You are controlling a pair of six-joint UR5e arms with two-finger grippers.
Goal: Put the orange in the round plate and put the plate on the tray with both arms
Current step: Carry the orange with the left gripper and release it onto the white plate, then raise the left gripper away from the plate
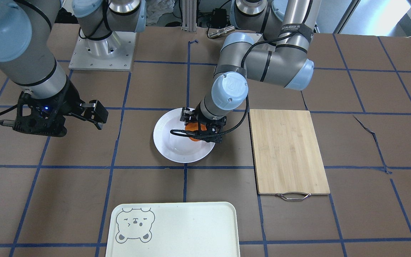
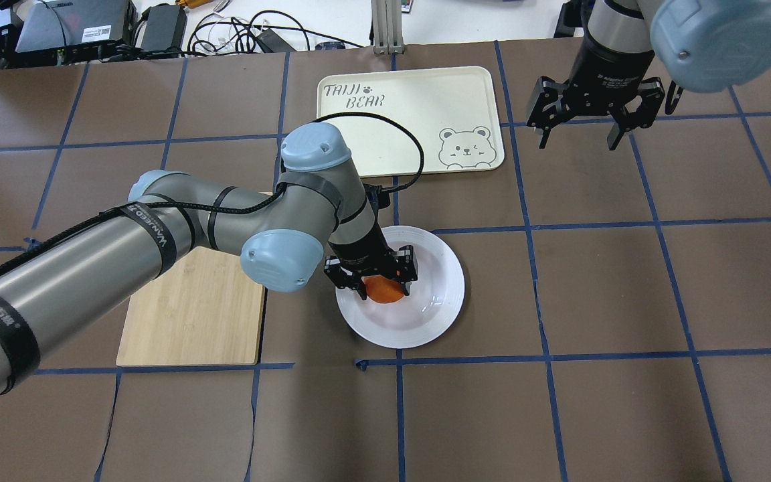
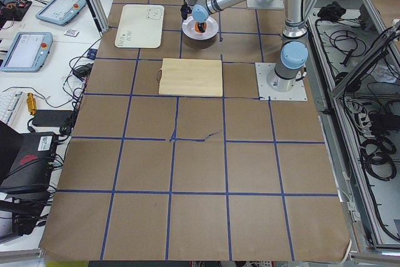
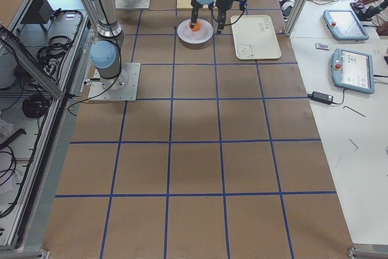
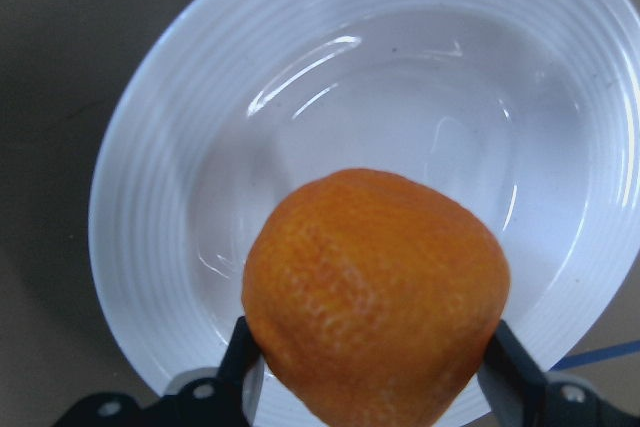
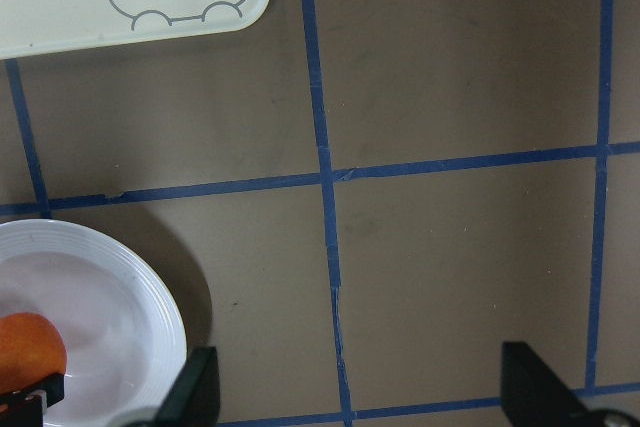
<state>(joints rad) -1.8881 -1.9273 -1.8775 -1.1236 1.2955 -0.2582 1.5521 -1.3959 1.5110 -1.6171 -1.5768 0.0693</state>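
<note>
While the left pincer point(image 2: 381, 288) grips the orange point(image 5: 375, 292) over the round plate point(image 2: 438, 294) on the counter point(image 2: 593, 288), the right pincer point(image 2: 578, 138) hangs wide open, empty, right of the far tray point(image 2: 412, 100).

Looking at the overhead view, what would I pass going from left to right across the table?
cutting board → plate → right gripper
</note>
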